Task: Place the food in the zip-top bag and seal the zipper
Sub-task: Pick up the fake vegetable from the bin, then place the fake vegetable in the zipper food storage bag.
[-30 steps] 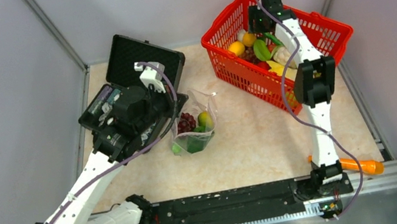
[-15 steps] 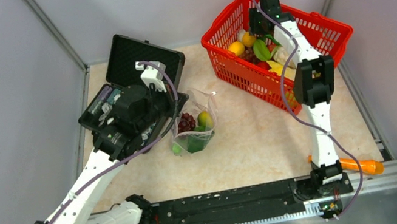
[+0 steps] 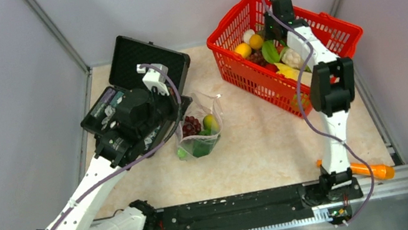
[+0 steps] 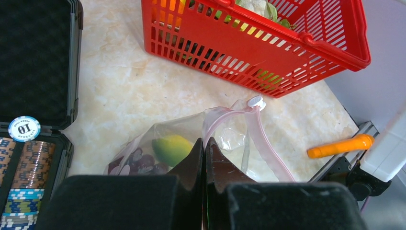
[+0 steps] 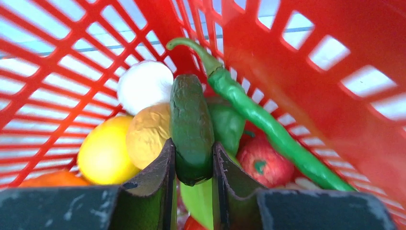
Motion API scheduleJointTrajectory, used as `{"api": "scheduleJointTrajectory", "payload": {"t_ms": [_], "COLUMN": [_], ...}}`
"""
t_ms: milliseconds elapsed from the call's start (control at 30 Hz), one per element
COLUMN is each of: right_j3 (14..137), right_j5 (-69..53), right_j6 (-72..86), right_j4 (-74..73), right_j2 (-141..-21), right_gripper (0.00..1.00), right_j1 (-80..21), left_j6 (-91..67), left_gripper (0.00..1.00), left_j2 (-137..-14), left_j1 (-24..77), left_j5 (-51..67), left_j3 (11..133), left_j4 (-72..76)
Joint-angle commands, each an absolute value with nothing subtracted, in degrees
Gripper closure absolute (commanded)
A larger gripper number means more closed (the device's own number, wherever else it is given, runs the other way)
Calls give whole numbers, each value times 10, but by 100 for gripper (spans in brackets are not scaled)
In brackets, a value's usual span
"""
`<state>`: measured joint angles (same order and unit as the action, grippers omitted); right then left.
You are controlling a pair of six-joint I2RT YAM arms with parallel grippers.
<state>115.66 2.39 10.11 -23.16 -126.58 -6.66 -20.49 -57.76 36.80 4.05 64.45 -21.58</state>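
both claws grip: right claw (image 5: 192, 155) a cucumber (image 5: 191, 115), left claw (image 4: 205, 149) the bag (image 4: 165, 130) by its edge. lift straight up, clearing the basket (image 5: 297, 57) rim.

Bright, even light from above fills all 3 views, leaving only faint, soft shadows on the table (image 3: 257, 143). The top view is sharp. Glare streaks the bag (image 4: 225, 139), and the left claw (image 4: 205, 143) looms dark and blurred. White gaps blow out behind the basket (image 5: 268, 62). The right claw (image 5: 193, 163) is soft around a sharper cucumber (image 5: 191, 124).
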Motion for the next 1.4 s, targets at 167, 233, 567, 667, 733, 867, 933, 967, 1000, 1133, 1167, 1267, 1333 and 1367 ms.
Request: {"api": "scheduleJointTrajectory", "payload": {"t_ms": [167, 233, 567, 667, 733, 867, 933, 967, 1000, 1133, 1167, 1267, 1333, 1367], "right_j3": [931, 887, 726, 685, 672, 678, 673, 668, 664, 663, 667, 681, 680, 673], "right_j5": [-30, -35, -87, -121, -187, -310, -376, -401, -418, -448, -455, -456, -458, -471], "right_j6": [113, 121, 152, 150, 132, 120, 123, 123, 121, 99, 89, 62, 51, 53], "right_j4": [-98, -81, -15, 14, 30, 15, 15, 17, 15, -35, -51, -104, -121, -114], "right_j2": [-988, -946, -745, -685, -648, -600, -578, -566, -554, -522, -521, -526, -525, -524], "right_gripper": [100, 100, 100, 100, 100, 100, 100, 100, 100, 100, 100, 100, 100, 100], "right_j1": [-65, -63, -61, -61, -61, -62, -68, -74, -83, -127, -141, -182, -198, -202], "left_j6": [-214, -215, -221, -221, -221, -220, -221, -222, -223, -226, -226, -228, -229, -229], "left_gripper": [100, 100, 100, 100, 100, 100, 100, 100, 100, 100, 100, 100, 100, 100], "left_j2": [-581, -582, -583, -587, -589, -591, -592, -592, -592, -591, -590, -589, -587, -585], "left_j1": [369, 369, 368, 369, 368, 369, 368, 368, 368, 368, 368, 369, 369, 369], "left_j5": [57, 61, 60, 63, 62, 58, 58, 56, 55, 47, 44, 35, 31, 31], "left_j3": [651, 651, 642, 643, 646, 646, 647, 646, 647, 647, 647, 647, 646, 644], "left_j4": [-193, -193, -189, -186, -185, -185, -183, -182, -180, -175, -174, -168, -166, -164]}}
